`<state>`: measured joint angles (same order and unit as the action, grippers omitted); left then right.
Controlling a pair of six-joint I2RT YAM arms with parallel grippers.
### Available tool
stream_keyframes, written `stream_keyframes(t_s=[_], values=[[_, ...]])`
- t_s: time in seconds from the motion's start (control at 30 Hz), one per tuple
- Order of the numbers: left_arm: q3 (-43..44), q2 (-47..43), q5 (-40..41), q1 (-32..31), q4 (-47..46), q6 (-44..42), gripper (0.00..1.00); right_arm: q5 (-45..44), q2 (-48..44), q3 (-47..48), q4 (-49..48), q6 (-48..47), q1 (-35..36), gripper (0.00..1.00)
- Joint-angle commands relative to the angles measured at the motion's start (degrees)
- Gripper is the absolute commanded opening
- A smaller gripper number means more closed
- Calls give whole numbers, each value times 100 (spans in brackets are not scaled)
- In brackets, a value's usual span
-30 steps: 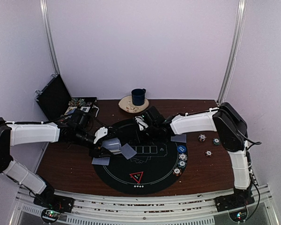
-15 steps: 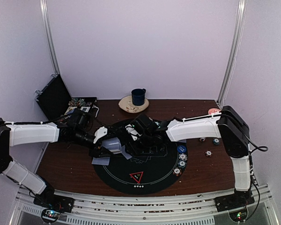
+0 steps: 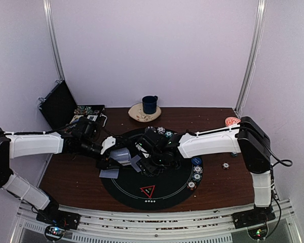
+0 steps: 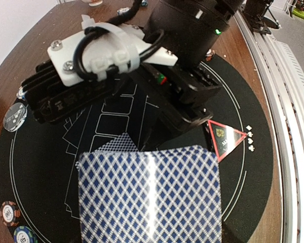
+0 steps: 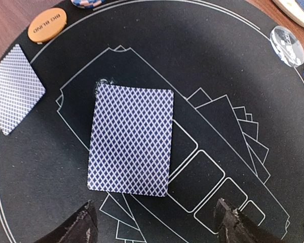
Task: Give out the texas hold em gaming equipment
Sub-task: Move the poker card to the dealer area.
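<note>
My left gripper (image 3: 116,158) is shut on a deck of blue-diamond-backed cards (image 4: 149,195), held above the left side of the round black mat (image 3: 164,195); the deck hides its fingers. A single card (image 5: 130,139) lies face down on the mat's printed boxes. My right gripper (image 5: 157,228) hovers just over that card's near edge, open, touching nothing. In the top view it (image 3: 148,163) is right beside the deck. A second card (image 5: 12,96) lies at the mat's rim. The red-edged triangle marker (image 4: 224,139) sits on the mat's near side.
An orange Big Blind disc (image 5: 47,24) and a clear disc (image 5: 287,39) lie on the mat. Chips line its right edge (image 3: 196,173). At the back stand a dark blue mug (image 3: 150,104), an open black case (image 3: 61,104) and a red-patterned bowl (image 3: 232,121).
My right arm has swung left across the mat to the deck, and its jaws have gone from shut to open. The left arm and deck have stayed put.
</note>
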<state>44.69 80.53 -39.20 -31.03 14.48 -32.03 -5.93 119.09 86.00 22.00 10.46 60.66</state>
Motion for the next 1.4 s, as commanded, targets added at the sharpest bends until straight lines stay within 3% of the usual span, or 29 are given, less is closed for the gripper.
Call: stream_keyframes(t_s=[0.0,0.27,0.4,1.0,1.37], values=[[109,-155,-26,120,-172,29,3,-268,217,-70,67,9,73,81],[188,-245,-114,415,-95,21,2,-344,575,93,115,-11,201,85],[206,-275,-132,493,-88,28,3,-848,789,357,199,245,220,85],[207,-276,-193,545,-103,46,3,-1908,1797,1794,338,821,57,60],[214,-223,-193,547,-121,61,3,-1594,2005,2141,120,110,-339,61]])
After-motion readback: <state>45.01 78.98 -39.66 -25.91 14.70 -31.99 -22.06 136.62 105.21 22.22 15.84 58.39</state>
